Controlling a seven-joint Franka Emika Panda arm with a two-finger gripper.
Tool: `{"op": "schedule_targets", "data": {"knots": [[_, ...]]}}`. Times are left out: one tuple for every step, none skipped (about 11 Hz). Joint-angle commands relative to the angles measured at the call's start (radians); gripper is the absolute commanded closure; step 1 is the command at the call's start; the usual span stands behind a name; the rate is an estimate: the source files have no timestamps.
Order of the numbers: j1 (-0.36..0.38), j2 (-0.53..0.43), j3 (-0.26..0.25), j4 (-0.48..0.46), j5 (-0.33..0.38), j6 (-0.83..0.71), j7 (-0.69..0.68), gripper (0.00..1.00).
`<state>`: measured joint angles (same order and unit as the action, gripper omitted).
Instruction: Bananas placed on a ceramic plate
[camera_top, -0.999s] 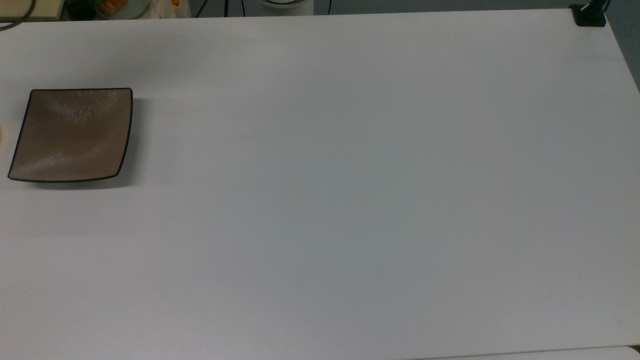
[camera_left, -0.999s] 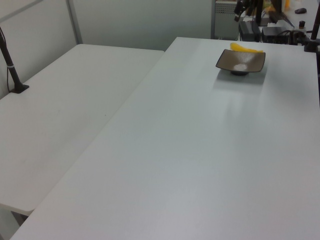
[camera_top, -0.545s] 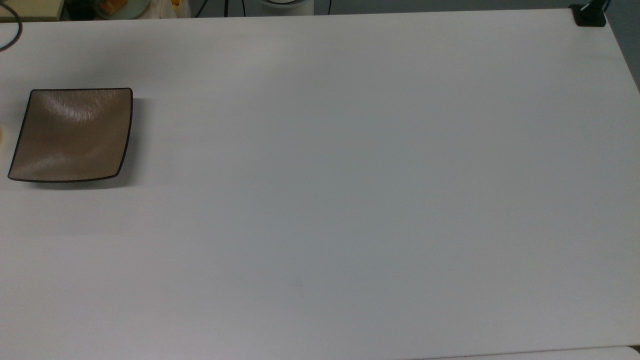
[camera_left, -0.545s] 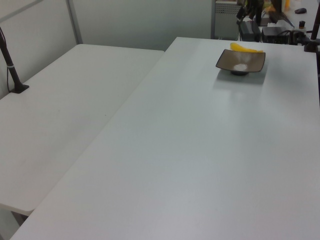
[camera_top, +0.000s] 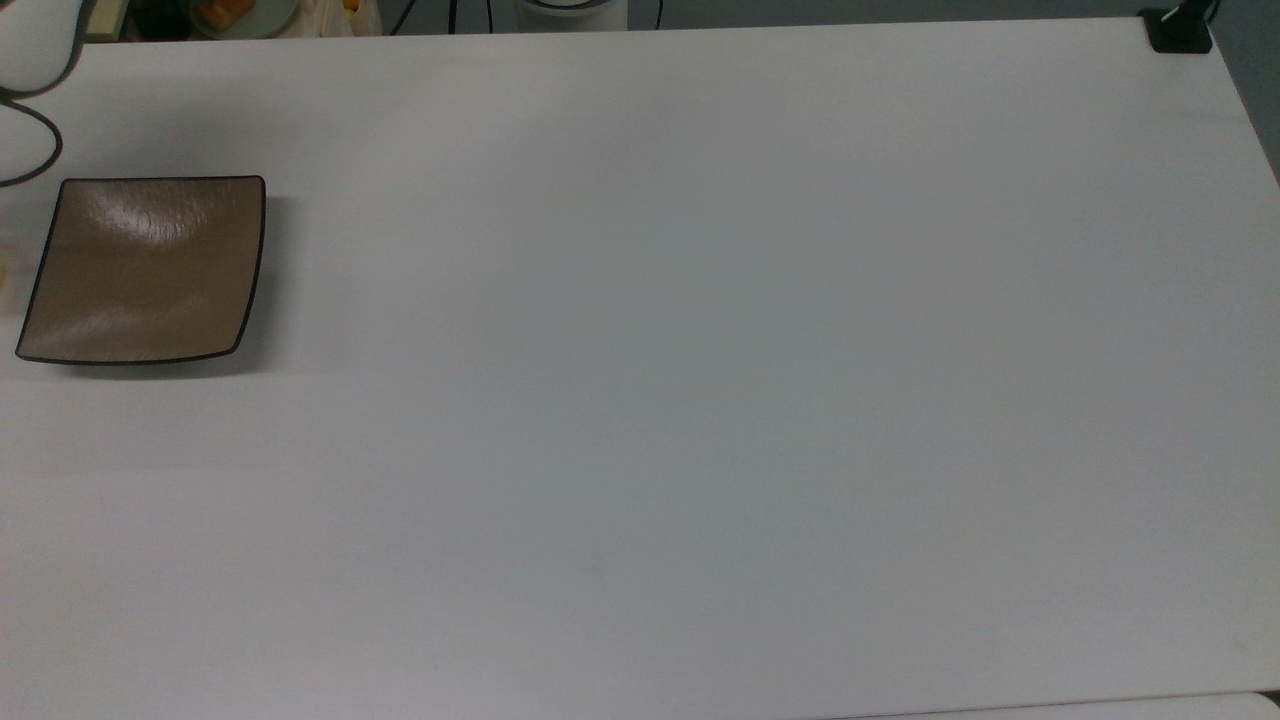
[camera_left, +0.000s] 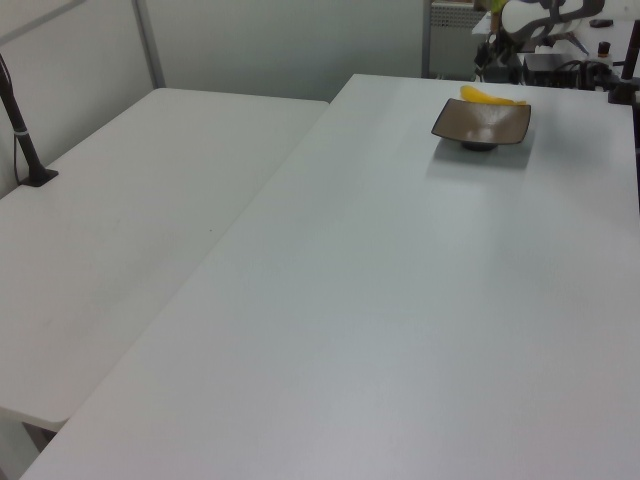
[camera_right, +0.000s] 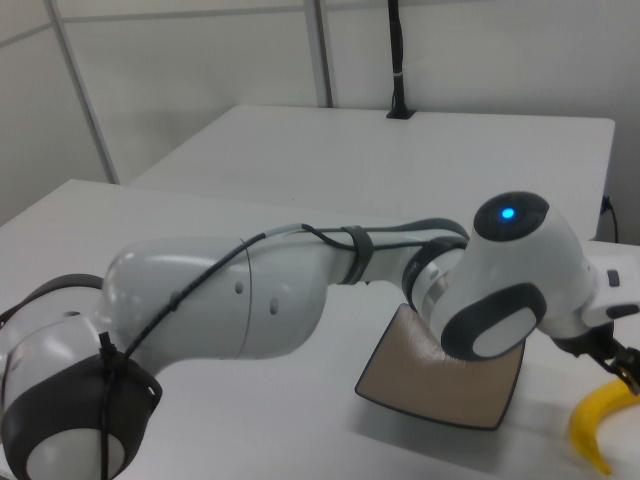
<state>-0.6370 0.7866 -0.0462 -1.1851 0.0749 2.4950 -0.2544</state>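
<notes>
Hand (camera_right: 632, 362) over banana (camera_right: 596, 424) (gripper open or closed: unclear) | one banana beside one plate (camera_right: 440, 385)

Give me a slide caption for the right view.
Arm reaching over the empty plate toward the banana lying on the table beside it.

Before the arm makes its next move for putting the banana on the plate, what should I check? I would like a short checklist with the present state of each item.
1. Ceramic plate has nothing on it, ready to receive: ok.
2. Banana located, beside the plate on the right view's right, apart from it: ok.
3. Banana on the plate: not ok, not yet done.
4. Pincer close to the banana's upper end in the right view: ok.
5. Firm hold on the banana: not ok, not held yet; whether the pincer is open or closed, cannot tell.
</notes>
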Motion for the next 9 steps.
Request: {"op": "schedule_targets", "data": {"knots": [[-0.004,0.046,0.008,0.016,-0.024,0.028,-0.043,0.00],[-0.006,0.058,0.008,0.012,-0.027,0.034,-0.043,0.00],[-0.004,0.072,0.009,0.009,-0.027,0.068,-0.042,0.00],[-0.003,0.089,0.011,-0.001,-0.026,0.109,-0.033,0.00],[-0.001,0.098,0.011,-0.007,-0.026,0.132,-0.033,0.00],[-0.003,0.103,0.012,-0.011,-0.026,0.136,-0.033,0.00],[-0.003,0.103,0.012,-0.014,-0.024,0.136,-0.033,0.10],[-0.003,0.103,0.014,-0.014,-0.024,0.136,-0.034,0.39],[-0.003,0.102,0.014,-0.014,-0.024,0.136,-0.034,0.63]]}}
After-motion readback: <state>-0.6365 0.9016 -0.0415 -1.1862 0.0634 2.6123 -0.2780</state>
